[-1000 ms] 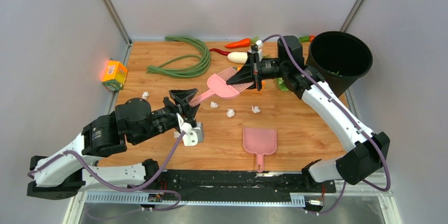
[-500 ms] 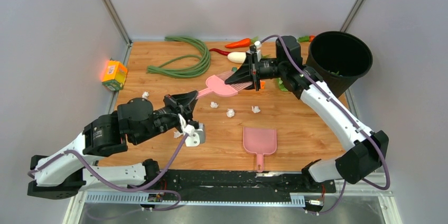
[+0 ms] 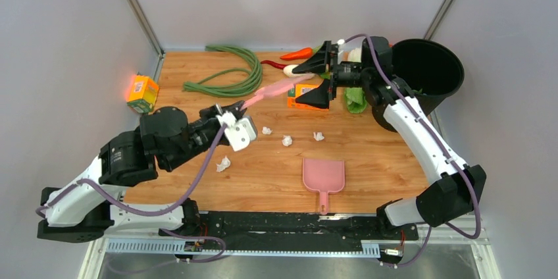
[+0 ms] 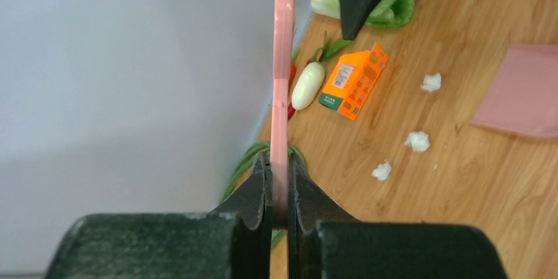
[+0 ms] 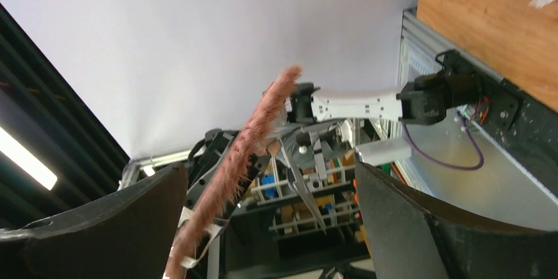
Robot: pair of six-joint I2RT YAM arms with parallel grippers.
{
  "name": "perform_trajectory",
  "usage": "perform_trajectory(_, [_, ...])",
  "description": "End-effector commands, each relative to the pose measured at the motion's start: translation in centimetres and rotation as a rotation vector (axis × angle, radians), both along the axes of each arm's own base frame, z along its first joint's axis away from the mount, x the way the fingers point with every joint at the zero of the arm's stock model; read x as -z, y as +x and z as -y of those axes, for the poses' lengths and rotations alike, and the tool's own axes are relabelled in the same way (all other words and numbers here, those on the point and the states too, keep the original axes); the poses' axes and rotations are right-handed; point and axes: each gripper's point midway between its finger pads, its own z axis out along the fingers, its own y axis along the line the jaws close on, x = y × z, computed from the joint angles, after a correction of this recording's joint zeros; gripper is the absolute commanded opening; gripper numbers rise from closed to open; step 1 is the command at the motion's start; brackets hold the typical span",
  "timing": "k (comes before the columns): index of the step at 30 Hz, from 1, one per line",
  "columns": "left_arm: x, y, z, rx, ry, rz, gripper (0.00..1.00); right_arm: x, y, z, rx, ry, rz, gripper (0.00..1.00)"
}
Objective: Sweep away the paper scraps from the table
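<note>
With the left gripper (image 3: 234, 109), clamps fully closed on the thin handle of the pink brush (image 3: 273, 89), carrying it off the table (image 3: 381, 160) with the bristle end slanting toward the far right. Spreads the right gripper (image 3: 316, 81) wide, 1 finger on either side of that bristle end, gripping nothing. Reads as the tool-taking step, with the brush in the left arm's charge and sweeping not yet begun. Leaves 4 paper scraps (image 3: 287, 140) in view on the wood: 3 in a loose row mid-table, just beyond the pink dustpan (image 3: 324, 175), and 1 near the left arm. Calls next for pulling the right arm clear, tipping the bristles down behind the scraps and pushing them toward the dustpan. Probably needs the dustpan steadied too.
</note>
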Motion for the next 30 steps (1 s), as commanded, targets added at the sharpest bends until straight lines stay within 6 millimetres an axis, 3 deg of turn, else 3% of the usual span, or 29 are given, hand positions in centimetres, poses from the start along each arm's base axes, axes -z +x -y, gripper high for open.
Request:
perform_trajectory(1, [-2.4,0.9,-1.1,-0.218,-0.242,-0.206,0.00,-0.9,2.0,3.0,0.167,0.005,-0.074,1.00])
perform_trajectory(8, [-1.4,0.5,0.0,-0.330,-0.315,-0.466,0.00,2.3,3.0,5.0,0.281,-0.174,0.024,1.00])
perform_trajectory(11, [-1.3,0.3,-0.1,-0.364,-0.331,-0.562,0.00,3.5,3.7,6.4,0.324,-0.388,0.118,1.00])
perform_trajectory(16, [1.6,-0.2,0.7,-0.408,-0.352,-0.779,0.00,5.6,3.5,9.3,0.350,-0.759,0.228,1.00])
perform_trajectory(22, [7.3,0.1,0.9,-0.606,-0.289,-1.019,0.00,9.9,0.1,10.9,0.315,-1.036,0.225,0.97])
perform_trajectory(25, [10.1,0.0,0.4,-0.739,-0.238,-1.138,0.00,12.2,-2.4,10.3,0.243,-1.133,0.239,0.95])
perform_trajectory(30, [10.9,0.3,-0.7,-0.857,-0.294,-1.204,0.00,16.0,-6.5,9.2,0.145,-1.240,0.254,0.94])
